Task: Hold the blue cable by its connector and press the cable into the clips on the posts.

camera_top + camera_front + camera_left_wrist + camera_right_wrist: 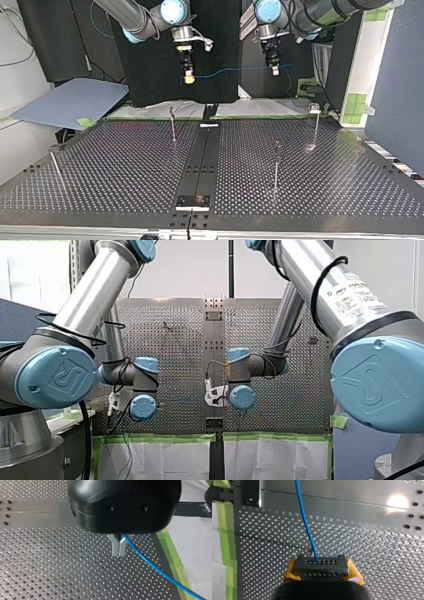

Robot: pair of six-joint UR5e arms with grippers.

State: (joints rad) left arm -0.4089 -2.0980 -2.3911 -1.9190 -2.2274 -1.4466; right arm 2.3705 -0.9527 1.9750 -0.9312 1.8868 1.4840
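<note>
In the top view a thin blue cable [225, 72] hangs stretched between my two grippers, high above the perforated table [125, 165]. My right gripper [189, 76], with yellow pads [290, 570], is shut on the cable's black connector [321, 566]; the cable [305, 522] runs straight ahead from it. My left gripper [273, 66] has its metal fingers [116, 547] shut on the cable [155, 567], which trails off beside them. Thin posts with clips stand on the table: one [172, 122] under the right gripper, one [276, 165] nearer the camera, one [315, 125] at the right.
Another post [55, 167] leans at the table's left edge in the top view. A black centre strip [200, 160] splits the table. A blue-grey sheet [70, 102] lies beyond the table's left corner. Green tape [357, 105] marks the far edge.
</note>
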